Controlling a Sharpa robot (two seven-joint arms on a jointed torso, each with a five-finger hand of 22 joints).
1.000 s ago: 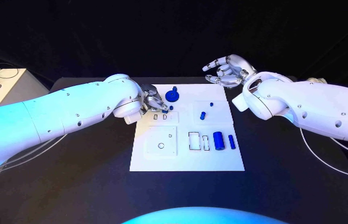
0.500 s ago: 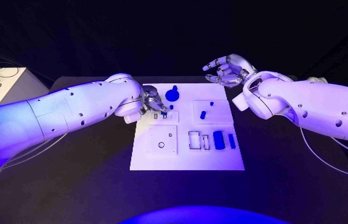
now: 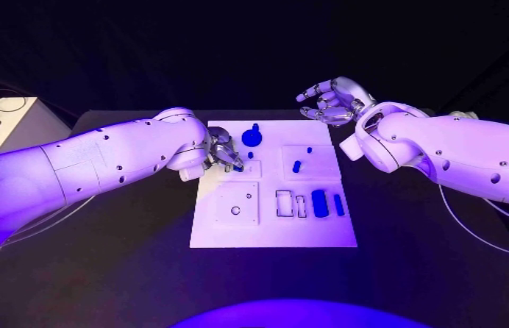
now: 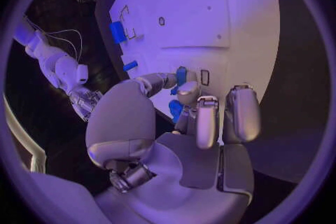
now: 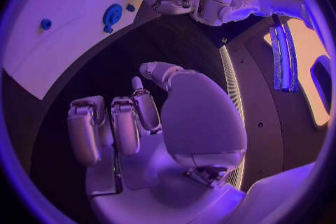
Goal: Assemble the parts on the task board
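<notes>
We are seeing a flat white rectangular task board lying on the matte black surface. The small plastic parts are showing blue: a round knobbed piece, a short peg, a thick cylinder and a slim bar. Our two white arms are ending in silver metal hands, left hand and right hand.
</notes>
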